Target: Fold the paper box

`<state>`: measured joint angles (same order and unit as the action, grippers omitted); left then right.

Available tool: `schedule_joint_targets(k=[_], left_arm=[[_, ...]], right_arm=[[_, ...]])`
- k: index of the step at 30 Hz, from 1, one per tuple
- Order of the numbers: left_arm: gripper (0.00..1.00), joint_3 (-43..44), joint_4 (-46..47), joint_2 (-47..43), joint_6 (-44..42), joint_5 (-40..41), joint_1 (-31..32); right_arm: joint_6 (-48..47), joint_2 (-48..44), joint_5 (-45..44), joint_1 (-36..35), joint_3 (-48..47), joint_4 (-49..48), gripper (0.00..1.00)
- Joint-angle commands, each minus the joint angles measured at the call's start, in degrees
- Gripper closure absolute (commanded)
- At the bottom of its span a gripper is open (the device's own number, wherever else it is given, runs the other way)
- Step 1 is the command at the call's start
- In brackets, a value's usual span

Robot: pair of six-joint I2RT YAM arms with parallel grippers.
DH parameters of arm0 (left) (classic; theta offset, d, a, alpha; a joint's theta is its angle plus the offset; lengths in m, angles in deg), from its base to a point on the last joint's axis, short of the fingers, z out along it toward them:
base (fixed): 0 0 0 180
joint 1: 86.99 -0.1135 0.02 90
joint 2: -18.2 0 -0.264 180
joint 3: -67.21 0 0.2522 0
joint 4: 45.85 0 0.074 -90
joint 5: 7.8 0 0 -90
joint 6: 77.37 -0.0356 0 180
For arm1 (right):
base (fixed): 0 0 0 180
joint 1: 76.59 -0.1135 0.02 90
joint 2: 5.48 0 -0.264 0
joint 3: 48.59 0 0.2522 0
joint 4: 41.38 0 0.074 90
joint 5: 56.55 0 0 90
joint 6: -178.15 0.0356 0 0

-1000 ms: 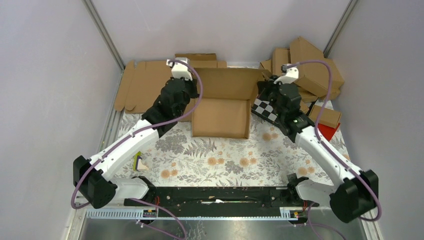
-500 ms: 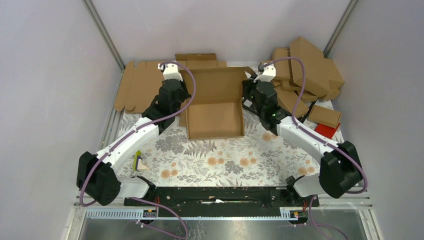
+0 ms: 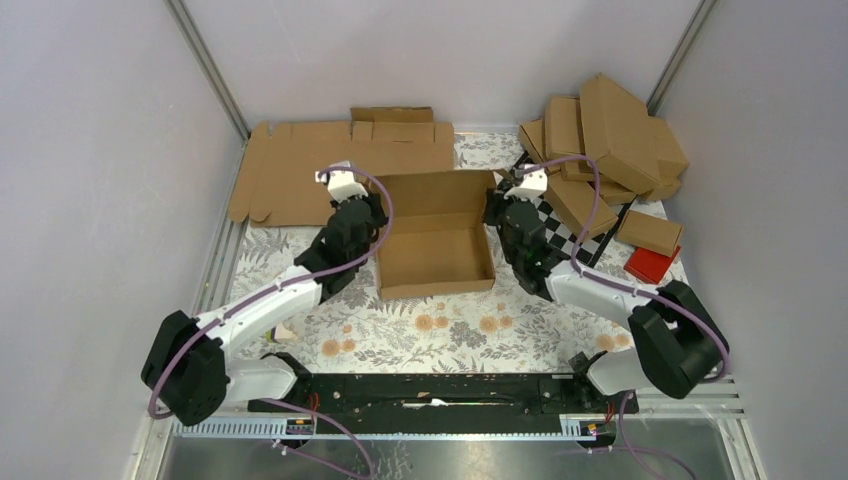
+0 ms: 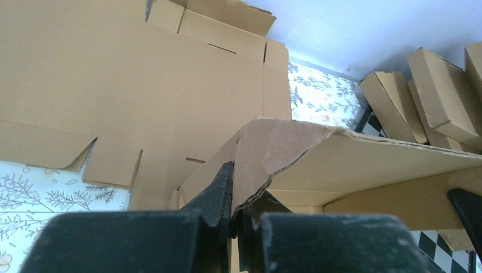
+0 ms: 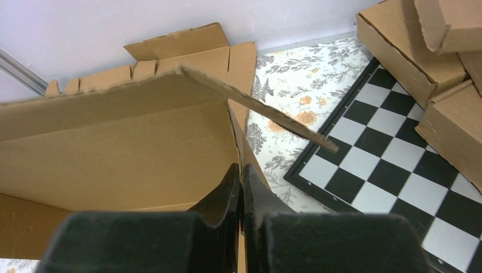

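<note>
the paper box (image 3: 435,235) sits in the middle of the counter (image 3: 450,320), its side walls standing and its lid flap open at the far side. the left fingers (image 4: 219,187) are pinching the ragged top edge of the left wall near the far corner. the right fingers (image 5: 227,190) are pressed together on the right wall's edge, beside the checkered board (image 3: 575,230). looks to me like the wall-forming step. next, i'd guess, both walls need seating firmly, then the lid brought down toward the near side without creasing the corners.
</note>
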<state>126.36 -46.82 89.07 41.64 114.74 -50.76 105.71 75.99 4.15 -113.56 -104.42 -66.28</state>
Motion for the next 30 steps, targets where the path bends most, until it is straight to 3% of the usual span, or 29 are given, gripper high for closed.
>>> schedule_joint_targets(k=[1,7,11,12,16,21,27,30], left_arm=[[1.0,-4.6,3.7,-3.9,3.1,1.6,5.0],[1.0,-9.2,1.8,-8.2,-1.2,-1.1,6.3],[1.0,-12.5,-0.6,-12.0,-3.9,0.3,9.9],[1.0,-12.9,-1.4,-13.0,-4.1,1.1,10.6],[1.0,-13.3,-4.0,-15.3,-5.1,3.7,13.3],[1.0,-13.3,-4.0,-15.0,-7.5,7.4,17.1],[1.0,-13.5,-4.0,-14.6,-8.2,9.1,18.3],[1.0,-13.2,-4.4,-14.9,-8.8,9.0,18.5]], right_arm=[[0.0,-4.8,3.7,-1.8,6.8,-1.4,0.95],[0.0,-11.5,5.6,-1.8,11.0,6.7,0.83],[-0.9,-18.7,10.4,-1.8,10.0,22.1,0.31],[-1.0,-20.8,10.9,-1.8,10.1,25.2,0.22],[-0.9,-31.6,16.6,-1.8,11.1,32.6,0.05],[-0.3,-41.8,15.7,-1.8,6.7,43.2,0.0],[1.6,-35.9,11.0,-1.7,-6.9,57.1,0.01],[1.2,-33.7,15.0,-0.3,-11.7,59.8,0.04]])
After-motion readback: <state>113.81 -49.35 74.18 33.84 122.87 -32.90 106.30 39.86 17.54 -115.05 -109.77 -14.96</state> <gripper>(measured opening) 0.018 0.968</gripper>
